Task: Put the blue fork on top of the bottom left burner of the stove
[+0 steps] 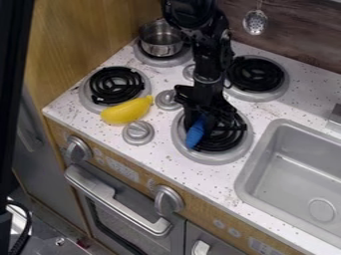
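Fork, smooth blue toy (194,133), was at the black two-finger end effector (204,119), over the round black-coil front right burner (216,138), just in from the table's front edge. Only a blue stretch showed; the rest was hidden under the end effector. Couldn't tell whether it had grasped the fork or released it.

Target, judged from the task: black-coil burner with grey rim (114,87), by the table's left corner. Fork not on it.

Handling, my read: light, stiff, probably plastic, low break risk. Slick and narrow, so it could swivel in a loose grip. Best hold looked like mid-handle, across the width, to keep both ends balanced. Coil gaps could snag an end; a level, gentle set-down made sense. Yellow banana (126,111) overlapped the target's near rim, so the fork could bump it or tip on it.

Counts: one fork, one banana, four burners, one shiny metal pot (160,39) on the back left burner, three round grey knobs on the table top (160,168), two silver front knobs (168,199), one grey sink (293,172), one slotted metal spoon (255,22) at the back wall.
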`<state>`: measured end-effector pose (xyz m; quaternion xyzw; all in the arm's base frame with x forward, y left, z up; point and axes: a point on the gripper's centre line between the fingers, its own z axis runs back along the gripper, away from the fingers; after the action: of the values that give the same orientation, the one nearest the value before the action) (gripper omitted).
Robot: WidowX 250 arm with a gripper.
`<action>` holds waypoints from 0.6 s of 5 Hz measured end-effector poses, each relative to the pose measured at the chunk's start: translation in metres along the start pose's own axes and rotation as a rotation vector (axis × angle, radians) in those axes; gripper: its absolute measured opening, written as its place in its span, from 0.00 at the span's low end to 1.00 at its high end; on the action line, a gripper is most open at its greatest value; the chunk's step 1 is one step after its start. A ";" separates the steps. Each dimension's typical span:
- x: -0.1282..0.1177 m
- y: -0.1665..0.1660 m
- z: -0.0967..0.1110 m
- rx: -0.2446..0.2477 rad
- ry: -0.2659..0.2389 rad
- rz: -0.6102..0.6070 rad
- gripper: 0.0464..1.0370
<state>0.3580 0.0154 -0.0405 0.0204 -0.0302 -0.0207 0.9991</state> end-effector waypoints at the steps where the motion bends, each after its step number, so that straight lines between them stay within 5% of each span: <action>1: 0.016 0.019 0.039 0.032 -0.108 -0.024 0.35; 3: 0.010 0.098 0.058 0.052 -0.106 0.025 0.35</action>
<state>0.3687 0.1109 0.0224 0.0450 -0.0837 -0.0083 0.9954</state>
